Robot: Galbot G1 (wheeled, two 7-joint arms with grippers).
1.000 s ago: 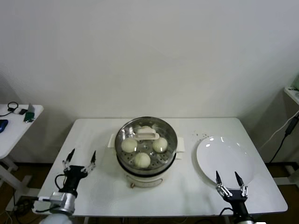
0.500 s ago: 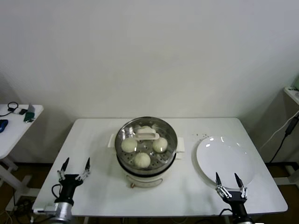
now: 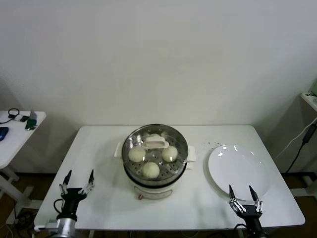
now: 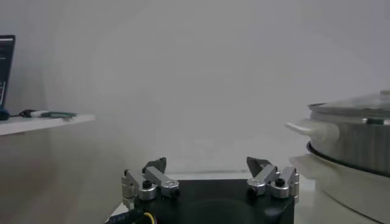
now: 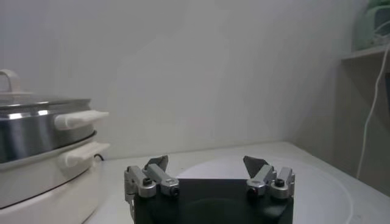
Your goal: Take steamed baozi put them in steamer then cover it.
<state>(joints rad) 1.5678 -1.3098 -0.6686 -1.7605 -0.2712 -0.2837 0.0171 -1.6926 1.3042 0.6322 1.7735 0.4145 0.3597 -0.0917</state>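
Note:
The steamer (image 3: 156,163) stands mid-table, a shiny steel pot on a white base. Several pale baozi (image 3: 150,170) lie on its perforated tray under a clear lid with a white handle (image 3: 157,144). My left gripper (image 3: 77,181) is open and empty at the table's front left edge, well away from the pot. My right gripper (image 3: 242,196) is open and empty at the front right, just in front of the white plate (image 3: 237,168). In the left wrist view my gripper (image 4: 207,163) is open, with the steamer (image 4: 353,140) off to one side. In the right wrist view my gripper (image 5: 206,161) is open beside the steamer (image 5: 30,134).
The flat white plate carries nothing and also shows in the right wrist view (image 5: 317,182). A few dark specks (image 3: 213,145) lie behind it. A side table (image 3: 15,124) with small items stands at far left. A shelf (image 3: 311,96) and a hanging cable (image 3: 302,144) are at far right.
My left gripper has drawn back and down from beside the steamer to the table's front left edge. My right gripper has sunk slightly. The steamer, lid and baozi have not moved.

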